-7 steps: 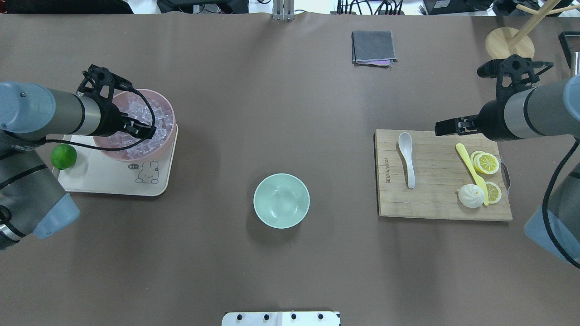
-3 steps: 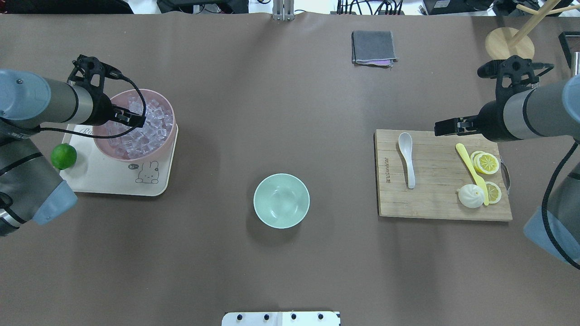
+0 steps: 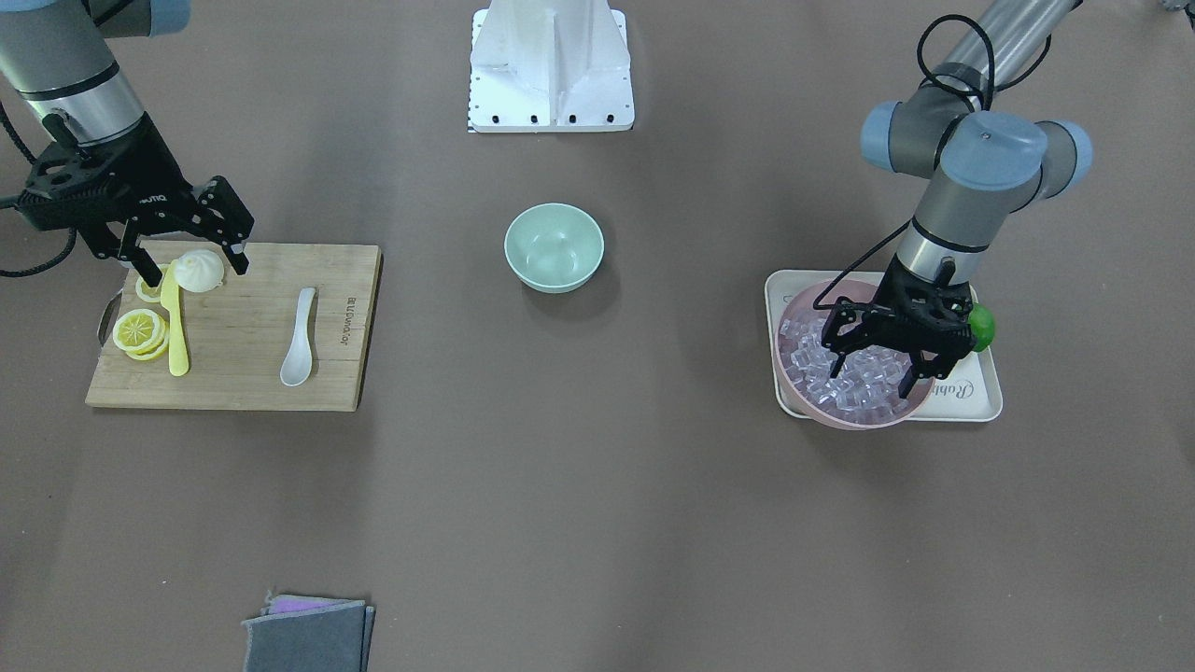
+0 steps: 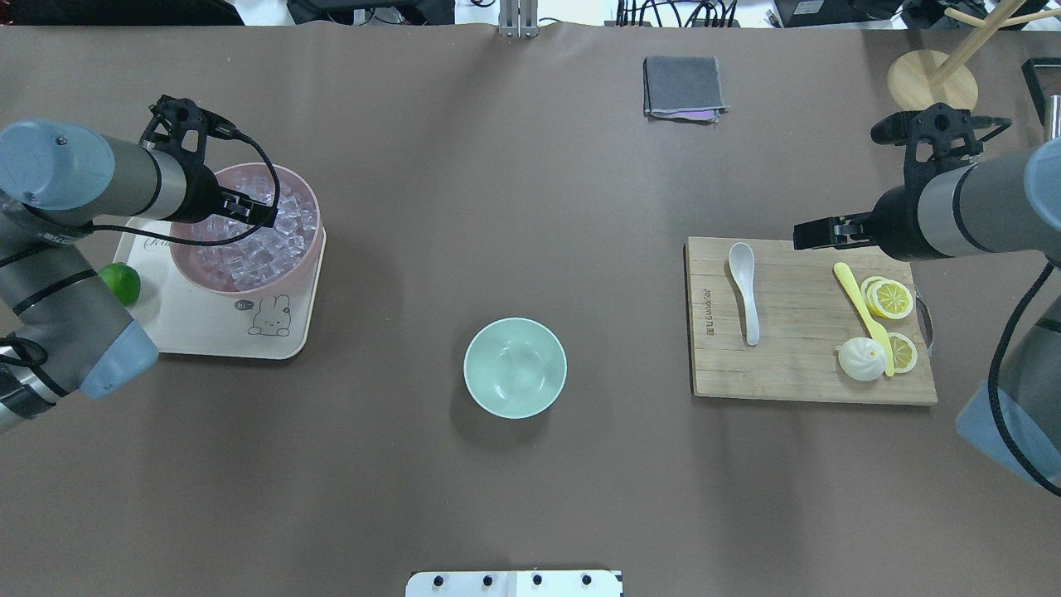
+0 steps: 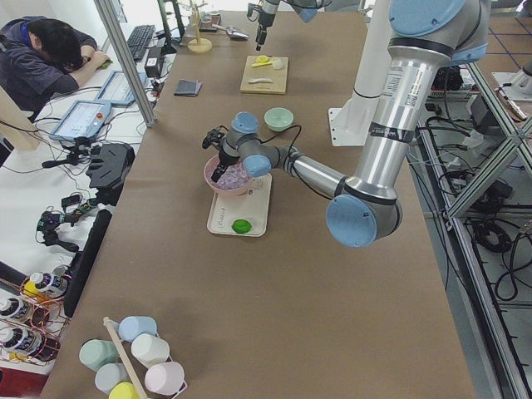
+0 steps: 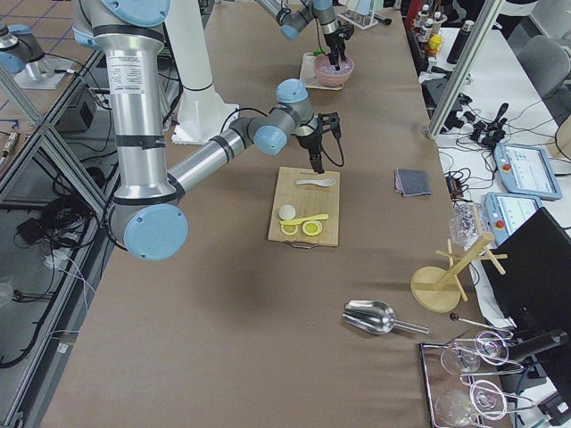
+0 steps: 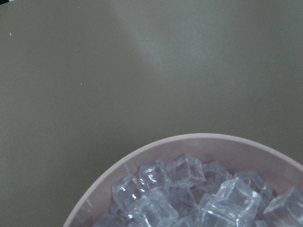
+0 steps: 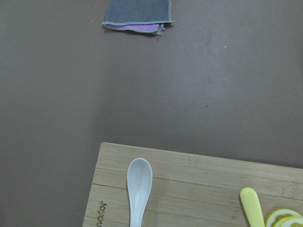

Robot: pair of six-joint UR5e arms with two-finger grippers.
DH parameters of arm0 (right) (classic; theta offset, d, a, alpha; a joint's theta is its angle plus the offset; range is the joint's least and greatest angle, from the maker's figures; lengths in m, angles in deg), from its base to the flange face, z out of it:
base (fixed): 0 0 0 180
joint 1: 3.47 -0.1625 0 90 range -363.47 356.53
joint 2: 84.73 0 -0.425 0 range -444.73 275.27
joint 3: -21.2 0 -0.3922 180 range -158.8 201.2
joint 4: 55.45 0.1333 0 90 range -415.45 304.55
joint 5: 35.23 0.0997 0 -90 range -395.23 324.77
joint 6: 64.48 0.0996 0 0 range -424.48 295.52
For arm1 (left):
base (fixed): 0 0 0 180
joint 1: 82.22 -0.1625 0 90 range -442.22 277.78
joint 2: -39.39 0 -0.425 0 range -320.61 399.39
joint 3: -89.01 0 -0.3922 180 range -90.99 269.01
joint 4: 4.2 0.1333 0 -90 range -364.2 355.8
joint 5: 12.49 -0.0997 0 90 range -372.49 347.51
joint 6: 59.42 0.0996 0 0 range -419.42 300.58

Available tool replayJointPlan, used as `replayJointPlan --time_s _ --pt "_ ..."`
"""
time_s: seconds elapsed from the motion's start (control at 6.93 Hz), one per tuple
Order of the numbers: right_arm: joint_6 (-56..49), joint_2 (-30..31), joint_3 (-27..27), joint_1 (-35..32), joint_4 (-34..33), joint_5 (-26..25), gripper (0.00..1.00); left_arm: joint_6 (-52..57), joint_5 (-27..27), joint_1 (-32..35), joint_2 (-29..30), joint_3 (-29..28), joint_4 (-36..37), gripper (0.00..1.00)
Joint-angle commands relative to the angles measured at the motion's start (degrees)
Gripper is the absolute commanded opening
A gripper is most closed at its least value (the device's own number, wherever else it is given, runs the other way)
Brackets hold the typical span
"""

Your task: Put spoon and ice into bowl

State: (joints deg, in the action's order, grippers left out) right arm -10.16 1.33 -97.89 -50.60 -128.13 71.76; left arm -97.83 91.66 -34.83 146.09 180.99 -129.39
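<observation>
The white spoon [image 4: 743,290] lies on the wooden cutting board [image 4: 796,373], scoop to the far side; it also shows in the right wrist view [image 8: 138,189]. The mint-green bowl [image 4: 515,367] stands empty at mid table. Several clear ice cubes [image 4: 269,245] fill the pink bowl [image 4: 207,280]; they also show in the left wrist view [image 7: 189,189]. My left gripper [image 3: 875,371] is open just over the ice and holds nothing. My right gripper [image 3: 180,254] is open and empty above the board's far edge, to the right of the spoon.
The pink bowl stands on a cream tray [image 4: 207,336] with a lime [image 4: 124,282]. On the board lie a yellow knife [image 4: 858,303], lemon slices [image 4: 891,298] and a white bun [image 4: 862,359]. A grey cloth [image 4: 681,85] and a wooden stand [image 4: 932,79] are at the far side.
My left gripper has moved toward the far side of the pink bowl, staying over the ice. The right arm has hardly moved.
</observation>
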Motion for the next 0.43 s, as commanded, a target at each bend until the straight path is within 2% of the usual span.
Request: replayJointPlan --time_s 0.0,0.29 --pt "0.00 -0.01 0.00 0.20 0.00 -0.29 1.00 0.53 0.08 -0.02 -0.08 -0.31 -0.06 0.86" --pt "0.00 -0.01 0.00 0.20 0.00 -0.29 1.00 0.45 0.35 -0.02 -0.08 -0.13 -0.15 0.86"
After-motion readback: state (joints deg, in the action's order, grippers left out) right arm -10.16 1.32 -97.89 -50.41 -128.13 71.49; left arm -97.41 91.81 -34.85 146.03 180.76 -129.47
